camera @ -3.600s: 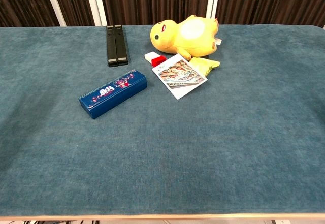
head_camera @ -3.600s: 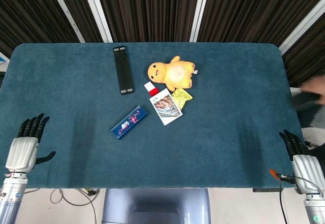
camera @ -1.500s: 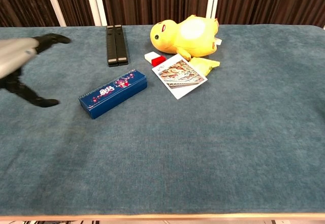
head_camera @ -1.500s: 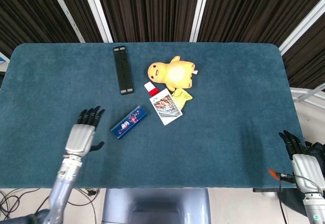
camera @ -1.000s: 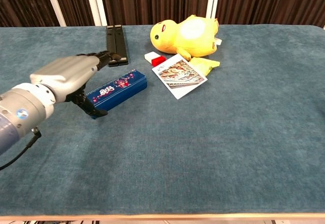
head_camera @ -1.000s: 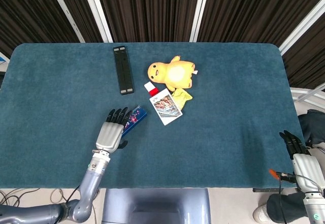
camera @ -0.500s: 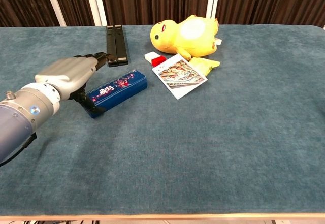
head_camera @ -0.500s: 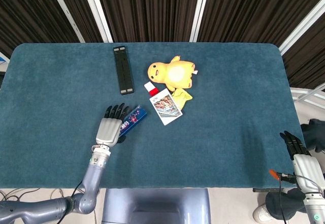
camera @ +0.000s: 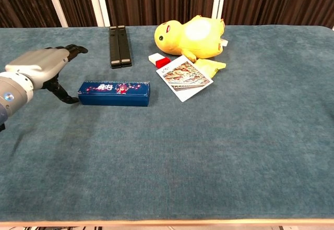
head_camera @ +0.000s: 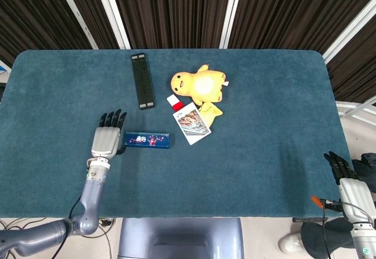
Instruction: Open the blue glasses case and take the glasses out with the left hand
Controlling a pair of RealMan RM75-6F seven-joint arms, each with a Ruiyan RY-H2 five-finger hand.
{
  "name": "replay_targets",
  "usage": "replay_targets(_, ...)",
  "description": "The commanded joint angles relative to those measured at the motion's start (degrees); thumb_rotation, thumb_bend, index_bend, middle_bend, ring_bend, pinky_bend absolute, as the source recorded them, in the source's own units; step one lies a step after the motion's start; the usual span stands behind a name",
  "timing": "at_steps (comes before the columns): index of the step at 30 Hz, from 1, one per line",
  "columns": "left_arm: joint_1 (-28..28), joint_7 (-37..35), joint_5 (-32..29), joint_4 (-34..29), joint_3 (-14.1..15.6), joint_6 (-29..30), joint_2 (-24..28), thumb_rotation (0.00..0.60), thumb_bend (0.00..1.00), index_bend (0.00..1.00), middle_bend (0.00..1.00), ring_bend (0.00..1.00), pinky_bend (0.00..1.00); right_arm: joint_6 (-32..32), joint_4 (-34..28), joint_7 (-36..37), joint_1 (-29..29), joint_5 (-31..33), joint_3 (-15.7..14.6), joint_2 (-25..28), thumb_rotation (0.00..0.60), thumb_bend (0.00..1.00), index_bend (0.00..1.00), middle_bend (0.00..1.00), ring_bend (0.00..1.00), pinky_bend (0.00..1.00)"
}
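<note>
The left hand [head_camera: 107, 138] sits low over the table [head_camera: 264, 124] with its dark fingers stretched forward and spread, gripping nothing; its thumb [camera: 67, 98] angles down toward the left end of the blue glasses case [head_camera: 146, 140], right at the case's end, though whether it actually touches is hard to tell. The case is a long, hard-looking box with a printed pattern on the lid, closed, lying flat on the near-left part of the table. The right hand [head_camera: 345, 182] hangs off the table's near-right corner, fingers straight and apart, empty. The tabletop is covered in a teal, short-pile cloth. Toward the far side lies a plump yellow plush toy [head_camera: 198, 85], soft and rounded, on its back. Just in front of it are a small red-and-white block [head_camera: 174, 101], a glossy printed card [head_camera: 191, 123] and a crumpled yellow-green wrapper [head_camera: 210, 111], all close together. Left of the toy lies a flat black bar [head_camera: 142, 80], long, narrow and rigid.
</note>
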Motion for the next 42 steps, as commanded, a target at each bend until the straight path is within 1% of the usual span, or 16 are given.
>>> replay_targets(1,-0.17,-0.81,-0.09,0.57,0.21,-0.63,0.60,0.600,0.17,0.00,0.00,0.00,0.05,-0.10,-0.04,-0.16,0.04,0.13,0.04,-0.04,0.600,0.12,0.00,0.00,0.00,0.20)
replay_targets(4,-0.14,-1.59,-0.01,0.28,0.53,-1.13,1.15,0.600,0.17,0.00,0.00,0.00,0.06,-0.21,-0.07,-0.28,0.06,0.27,0.07,-0.07,0.600,0.12,0.00,0.00,0.00,0.20)
replay_targets(6,-0.11,-2.66,0.00,-1.06,0.67,-2.07,2.23,0.600,0.17,0.00,0.00,0.00,0.06,-0.20,-0.12,-0.34,0.06,0.37,0.11,-0.07,0.600,0.12,0.00,0.00,0.00,0.20)
replay_targets(9,-0.54,-4.15,0.31,-4.90,0.72,-4.71,5.81,0.600,0.18,0.00,0.02,0.00,0.07,-0.32,-0.16,-0.36,0.08,0.46,0.11,-0.05,0.600,0.12,0.00,0.00,0.00,0.20)
replay_targets(13,-2.10,-4.87,-0.86,-10.40,0.21,-9.85,11.71,0.600,0.19,0.00,0.07,0.00,0.09,-0.65,-0.17,-0.33,0.20,0.72,0.18,-0.03,0.600,0.12,0.00,0.00,0.00,0.20)
replay_targets(17,-3.95,-3.77,-2.39,-12.71,-0.11,-12.74,14.89,0.600,0.20,0.00,0.13,0.00,0.09,-1.04,-0.26,-0.44,0.32,1.08,0.23,-0.01,0.600,0.12,0.00,0.00,0.00,0.20)
replay_targets(19,-4.88,-3.19,-3.80,-13.25,0.05,-14.11,15.72,0.600,0.21,0.00,0.14,0.00,0.09,-1.20,-0.32,-0.51,0.37,1.22,0.25,0.03,0.600,0.12,0.00,0.00,0.00,0.20)
replay_targets(25,-7.35,-1.56,-8.41,-13.00,1.59,-17.36,16.03,0.600,0.22,0.00,0.16,0.00,0.09,-1.05,-0.31,-0.40,0.35,1.21,0.35,0.01,0.600,0.13,0.00,0.00,0.00,0.20)
replay_targets(30,-9.46,-0.38,-10.78,-12.19,2.84,-18.81,15.71,0.600,0.23,0.00,0.18,0.00,0.09,-1.14,-0.30,-0.37,0.38,1.36,0.41,-0.02,0.600,0.13,0.00,0.00,0.00,0.20)
replay_targets(35,-10.70,-0.37,-12.21,-11.76,3.53,-18.91,15.44,0.600,0.29,0.00,0.20,0.00,0.10,-1.28,-0.33,-0.41,0.41,1.48,0.42,0.00,0.600,0.13,0.00,0.00,0.00,0.20)
replay_targets(42,-11.56,-1.26,-13.41,-11.18,4.61,-18.24,15.20,0.600,0.33,0.02,0.23,0.00,0.11,-1.45,-0.41,-0.40,0.43,1.62,0.42,0.06,0.600,0.13,0.00,0.00,0.00,0.20)
